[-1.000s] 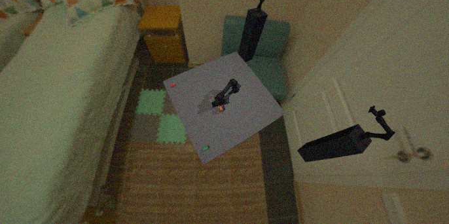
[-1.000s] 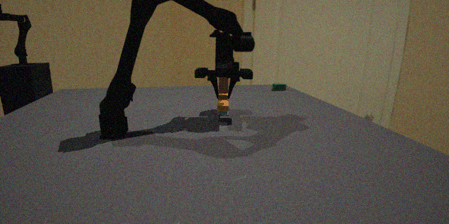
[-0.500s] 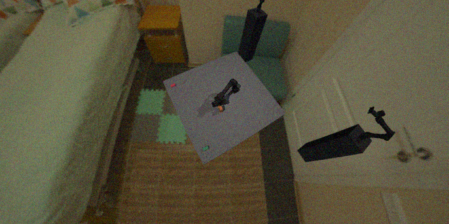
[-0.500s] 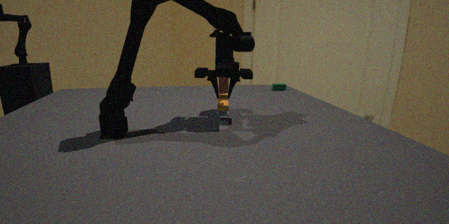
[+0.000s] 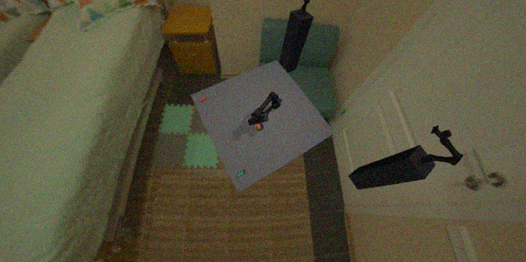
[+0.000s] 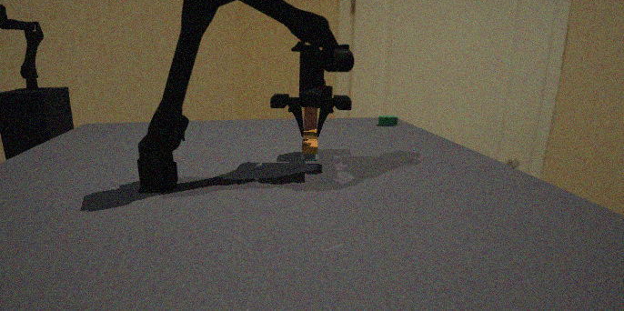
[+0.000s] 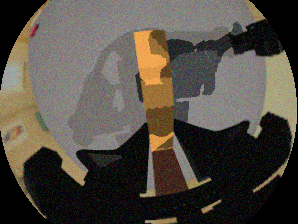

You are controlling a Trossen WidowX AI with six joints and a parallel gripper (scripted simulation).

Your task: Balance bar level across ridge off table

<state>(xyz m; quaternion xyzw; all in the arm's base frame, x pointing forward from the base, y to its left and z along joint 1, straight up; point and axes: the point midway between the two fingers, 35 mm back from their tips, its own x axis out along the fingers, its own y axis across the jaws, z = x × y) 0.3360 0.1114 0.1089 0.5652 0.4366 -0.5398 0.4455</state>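
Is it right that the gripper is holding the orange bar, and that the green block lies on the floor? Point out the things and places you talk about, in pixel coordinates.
The green block [image 5: 241, 173] [image 6: 387, 121] is on the table [image 5: 291, 135] [image 6: 227, 251], as the exterior view shows; the gripper [image 6: 310, 135] is holding the orange bar [image 5: 258, 126] [image 6: 310, 145] [image 7: 156, 95].
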